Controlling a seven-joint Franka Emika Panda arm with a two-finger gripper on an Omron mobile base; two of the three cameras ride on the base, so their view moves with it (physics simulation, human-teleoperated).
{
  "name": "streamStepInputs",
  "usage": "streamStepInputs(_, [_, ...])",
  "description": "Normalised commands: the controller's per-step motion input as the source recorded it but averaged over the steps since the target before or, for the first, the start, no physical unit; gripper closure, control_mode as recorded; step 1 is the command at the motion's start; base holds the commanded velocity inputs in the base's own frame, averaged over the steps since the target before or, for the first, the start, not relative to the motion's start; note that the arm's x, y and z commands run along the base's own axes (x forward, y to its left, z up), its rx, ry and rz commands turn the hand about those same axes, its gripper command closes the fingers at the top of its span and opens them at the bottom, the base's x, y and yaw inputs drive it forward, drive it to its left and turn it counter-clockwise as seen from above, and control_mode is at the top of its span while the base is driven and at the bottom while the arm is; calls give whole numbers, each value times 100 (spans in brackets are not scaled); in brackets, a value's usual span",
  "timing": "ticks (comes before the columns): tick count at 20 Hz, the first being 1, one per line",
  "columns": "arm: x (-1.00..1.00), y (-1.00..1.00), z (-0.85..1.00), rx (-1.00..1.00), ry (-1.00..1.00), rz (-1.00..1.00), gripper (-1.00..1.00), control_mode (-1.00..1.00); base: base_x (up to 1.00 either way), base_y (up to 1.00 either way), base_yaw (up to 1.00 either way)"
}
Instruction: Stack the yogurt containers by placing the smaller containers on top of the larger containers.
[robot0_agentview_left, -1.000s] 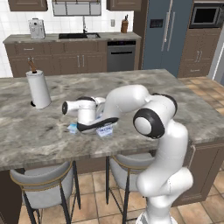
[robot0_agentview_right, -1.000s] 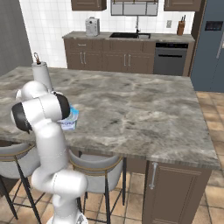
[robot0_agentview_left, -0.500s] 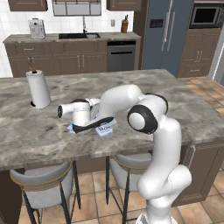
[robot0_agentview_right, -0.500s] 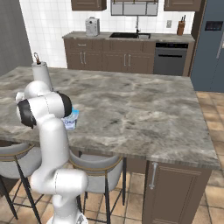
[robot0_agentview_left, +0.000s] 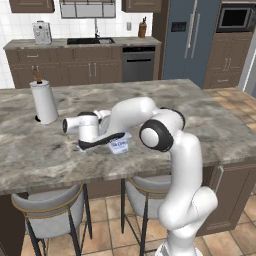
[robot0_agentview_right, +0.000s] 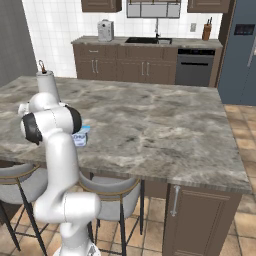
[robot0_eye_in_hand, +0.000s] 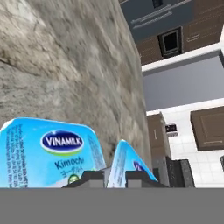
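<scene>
With the gripper (robot0_eye_in_hand: 114, 176) low beside the larger tub (robot0_agentview_left: 119, 145) near the paper-towel roll (robot0_agentview_left: 44, 101), we cannot tell its opening; no stacking appears done.

Yogurt containers in hand view: 2, a wide light-blue lid (robot0_eye_in_hand: 52, 146) w/ "VINAMILK" print and a 2nd lid (robot0_eye_in_hand: 127, 164) just beside it. Left base view: 2 tubs (robot0_agentview_left: 119, 145) on worktop (robot0_agentview_left: 200, 115), 1 paper towel roll (robot0_agentview_left: 44, 101), 2 stools (robot0_agentview_left: 50, 212). Fingers (robot0_eye_in_hand: 87, 178): 2.
</scene>
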Motion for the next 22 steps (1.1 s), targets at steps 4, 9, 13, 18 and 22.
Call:
streamStepInputs(4, [0,0,0,0,0,0,100,-100,0,0,0])
streamStepInputs(9, [0,0,0,0,0,0,-100,-100,0,0,0])
streamStepInputs(13, [0,0,0,0,0,0,-100,-100,0,0,0])
streamStepInputs(18, [0,0,0,0,0,0,-100,-100,0,0,0])
streamStepInputs(22, [0,0,6,0,0,0,-100,-100,0,0,0])
